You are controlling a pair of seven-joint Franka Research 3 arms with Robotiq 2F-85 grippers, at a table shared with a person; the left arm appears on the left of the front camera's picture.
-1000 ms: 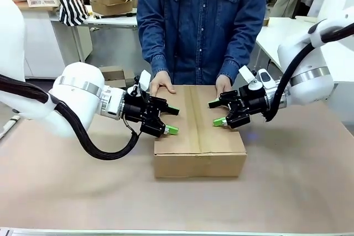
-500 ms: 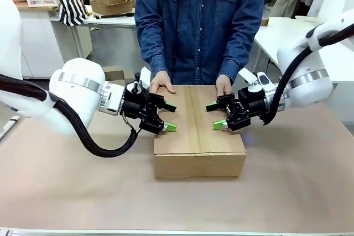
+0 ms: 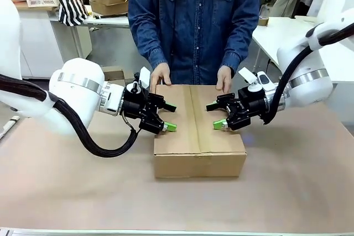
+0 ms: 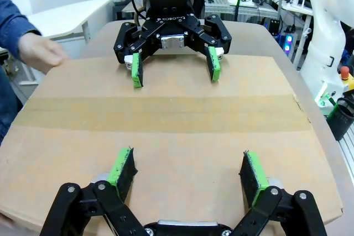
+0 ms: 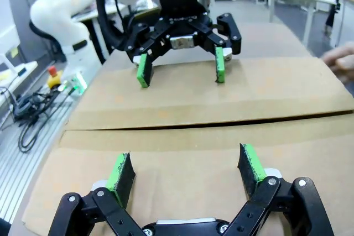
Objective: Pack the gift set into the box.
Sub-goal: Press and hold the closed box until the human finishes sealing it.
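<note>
While flaps lie shut, sits flat mid-table: big brown cardboard box (image 3: 199, 131), long side running away toward person. Left gripper (image 3: 168, 117) and right gripper (image 3: 215, 115) hover over opposite sides, both spread apart, equally near.

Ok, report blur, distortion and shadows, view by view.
Front view: sharp, even light, soft shadow under the box. Left wrist view: the box top bulges from wide-angle distortion, and the person's hand is blurred. Right wrist view: the background is soft.
</note>
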